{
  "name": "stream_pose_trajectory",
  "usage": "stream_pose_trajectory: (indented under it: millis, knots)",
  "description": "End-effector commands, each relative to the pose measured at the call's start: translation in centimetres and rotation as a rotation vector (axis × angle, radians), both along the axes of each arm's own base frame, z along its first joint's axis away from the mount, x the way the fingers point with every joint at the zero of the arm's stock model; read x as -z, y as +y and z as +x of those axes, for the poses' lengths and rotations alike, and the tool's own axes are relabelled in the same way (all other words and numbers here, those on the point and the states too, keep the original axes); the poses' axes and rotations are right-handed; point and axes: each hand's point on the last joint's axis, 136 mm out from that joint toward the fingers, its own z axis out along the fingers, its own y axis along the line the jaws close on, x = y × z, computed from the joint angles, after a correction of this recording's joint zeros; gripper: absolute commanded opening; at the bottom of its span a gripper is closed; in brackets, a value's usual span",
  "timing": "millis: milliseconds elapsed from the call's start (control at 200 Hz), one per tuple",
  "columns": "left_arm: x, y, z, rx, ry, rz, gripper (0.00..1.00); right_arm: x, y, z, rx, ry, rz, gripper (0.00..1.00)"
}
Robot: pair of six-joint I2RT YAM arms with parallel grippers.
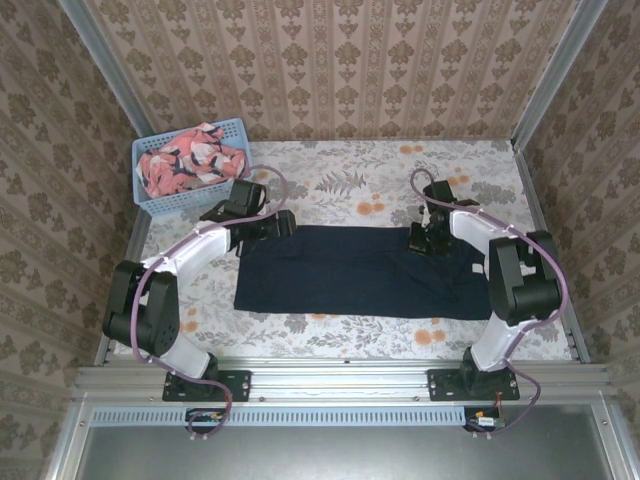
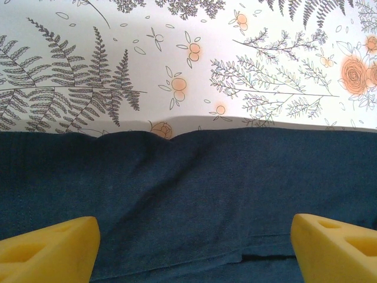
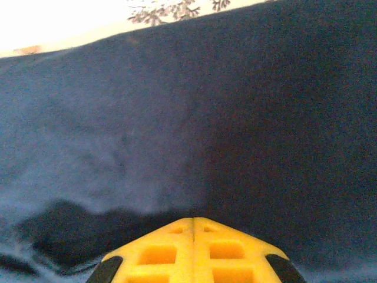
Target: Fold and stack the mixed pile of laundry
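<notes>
At the far left corner of the floral surface [image 1: 330, 190], the light blue basket [image 1: 172, 204] holds the bunched coral-pink printed garment [image 1: 190, 160]. Just right of it, the left gripper [image 1: 283, 224] sits over the far left corner of the dark navy garment [image 1: 360, 272], jaws spread wide, and the cloth lies flat across the middle. At its far right edge the right gripper [image 1: 420, 238] has its jaws pressed together against the fabric; whether any is pinched I cannot tell
</notes>
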Motion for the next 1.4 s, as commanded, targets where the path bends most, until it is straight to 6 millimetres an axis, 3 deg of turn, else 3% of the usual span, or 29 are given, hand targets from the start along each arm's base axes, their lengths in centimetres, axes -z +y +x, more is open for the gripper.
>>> stream_pose_trajectory:
  millis: [0, 120, 300, 430, 525, 575, 625, 650, 780, 880, 1085, 1235, 1335, 1395]
  knots:
    - [-0.9, -0.3, 0.2, 0.002, -0.021, -0.017, 0.86, -2.7, 0.5, -1.9, -0.003, -0.026, -0.020, 0.00]
    - [-1.1, -0.4, 0.1, 0.005, -0.032, -0.027, 0.86, -3.8, 1.6, -3.9, -0.012, -0.034, -0.011, 0.00]
    - [-1.2, -0.3, -0.3, 0.004, -0.035, -0.036, 0.85, -3.4, 6.2, -8.9, -0.071, 0.025, 0.083, 0.00]
    - [-1.2, -0.2, -0.4, 0.002, -0.037, -0.038, 0.86, -4.9, 10.0, -12.4, -0.140, 0.036, 0.231, 0.12]
    - [-1.2, -0.4, -0.2, 0.005, -0.038, -0.042, 0.86, -7.0, 9.8, -12.7, -0.144, -0.024, 0.259, 0.21]
    - [-1.2, -0.6, -0.1, 0.010, -0.039, -0.046, 0.86, -8.4, 8.9, -11.7, -0.142, -0.091, 0.233, 0.28]
    - [-1.2, -1.0, 0.1, 0.018, -0.039, -0.050, 0.86, -9.3, 7.2, -10.2, -0.100, -0.139, 0.182, 0.52]
    - [-1.2, -1.2, 0.1, 0.022, -0.036, -0.052, 0.86, -9.5, 6.3, -9.5, -0.078, -0.151, 0.161, 0.56]
    - [-1.3, -2.2, -0.1, 0.054, -0.041, -0.047, 0.86, -9.2, 1.2, -5.4, 0.058, -0.173, 0.110, 0.57]
    - [-1.0, -2.4, -0.4, 0.068, -0.035, -0.032, 0.86, -8.1, -4.3, -2.7, 0.168, -0.171, -0.031, 0.56]
    - [1.1, -2.1, -1.7, 0.073, 0.023, -0.021, 0.85, -5.6, -13.6, 0.1, 0.392, -0.136, -0.103, 0.52]
    - [2.8, -1.9, -1.8, 0.078, 0.055, 0.003, 0.85, -4.1, -16.8, 1.1, 0.474, -0.123, -0.085, 0.51]
    - [2.6, -1.9, -0.1, 0.072, 0.040, -0.001, 0.85, -3.6, -17.6, 2.1, 0.490, -0.117, -0.043, 0.50]
    - [2.7, -1.8, 1.2, 0.060, 0.030, -0.004, 0.85, -3.8, -17.6, 3.7, 0.484, -0.162, -0.005, 0.50]
